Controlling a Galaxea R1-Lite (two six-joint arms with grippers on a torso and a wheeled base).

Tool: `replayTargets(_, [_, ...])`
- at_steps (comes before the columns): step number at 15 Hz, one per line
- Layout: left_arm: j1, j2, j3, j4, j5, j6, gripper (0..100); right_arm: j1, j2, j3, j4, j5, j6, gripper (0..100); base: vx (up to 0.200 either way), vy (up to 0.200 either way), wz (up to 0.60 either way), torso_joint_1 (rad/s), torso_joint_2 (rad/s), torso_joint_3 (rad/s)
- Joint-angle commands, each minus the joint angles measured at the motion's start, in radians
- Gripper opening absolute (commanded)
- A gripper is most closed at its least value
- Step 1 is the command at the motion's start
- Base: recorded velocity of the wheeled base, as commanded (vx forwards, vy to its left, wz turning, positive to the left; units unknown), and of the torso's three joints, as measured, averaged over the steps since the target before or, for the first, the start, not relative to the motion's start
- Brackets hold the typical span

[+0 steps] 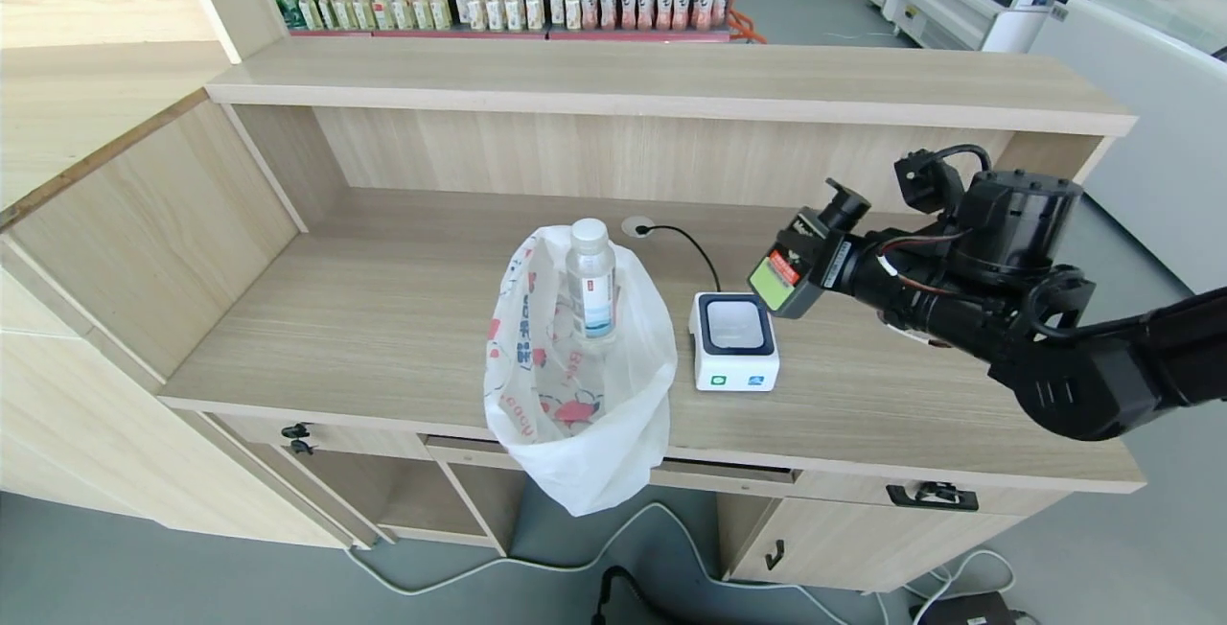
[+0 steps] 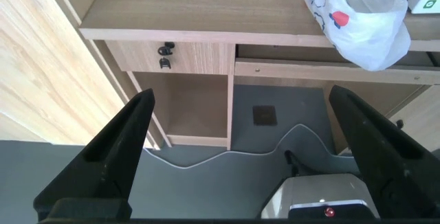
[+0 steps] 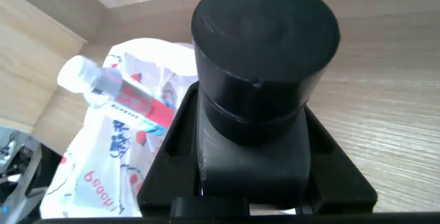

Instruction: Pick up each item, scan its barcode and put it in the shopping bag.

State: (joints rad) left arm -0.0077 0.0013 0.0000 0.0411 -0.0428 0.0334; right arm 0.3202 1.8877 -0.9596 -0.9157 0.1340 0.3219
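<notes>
The right gripper (image 1: 815, 266) is clenched on a black container (image 1: 781, 278), holding it above the counter at 1 o'clock of the scanner (image 1: 734, 342), just off its corner. The container is dark, with a round black cap and a green-and-red label. Its long axis is tilted, with the cap toward 1 o'clock and the labelled side turned toward 7 o'clock, facing the scanner.

The wooden counter (image 1: 383, 318) has a back wall at 12 o'clock and a side wall at 9 o'clock. A broad stretch of its top lies between that side wall and the shopping bag (image 1: 575, 443).

The white, red-printed bag sits open-mouthed at the front edge, its bottom hanging over. The white scanner sits just beside the bag at its 3 o'clock. A clear water bottle (image 1: 590, 280) stands in the bag, cap toward 12 o'clock.

The left gripper (image 2: 240, 97) hangs low in front of the counter's cabinet, its fingers released and spread wide.
</notes>
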Motion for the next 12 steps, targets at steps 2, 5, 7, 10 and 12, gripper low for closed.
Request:
replayTargets(2, [-0.002,0.000,0.000,0.000,0.000,-0.001,100,0.011,0.071,-0.007,-0.009,-0.004,-0.001,0,0.000,0.000,0.00,0.000,0.00,0.000])
replayTargets(5, [-0.002,0.000,0.000,0.000,0.000,-0.001,100,0.039,0.076,-0.001,-0.052,0.002,0.000,0,0.000,0.000,0.00,0.000,0.00,0.000])
replayTargets(7, [-0.002,0.000,0.000,0.000,0.000,-0.001,100,0.046,0.082,-0.010,-0.052,0.004,-0.001,0,0.000,0.000,0.00,0.000,0.00,0.000])
replayTargets(10, [-0.002,0.000,0.000,0.000,0.000,-0.001,100,0.054,0.096,-0.010,-0.054,0.002,-0.001,0,0.000,0.000,0.00,0.000,0.00,0.000])
replayTargets(12, [-0.002,0.000,0.000,0.000,0.000,-0.001,100,0.062,0.110,-0.019,-0.054,0.001,-0.003,0,0.000,0.000,0.00,0.000,0.00,0.000])
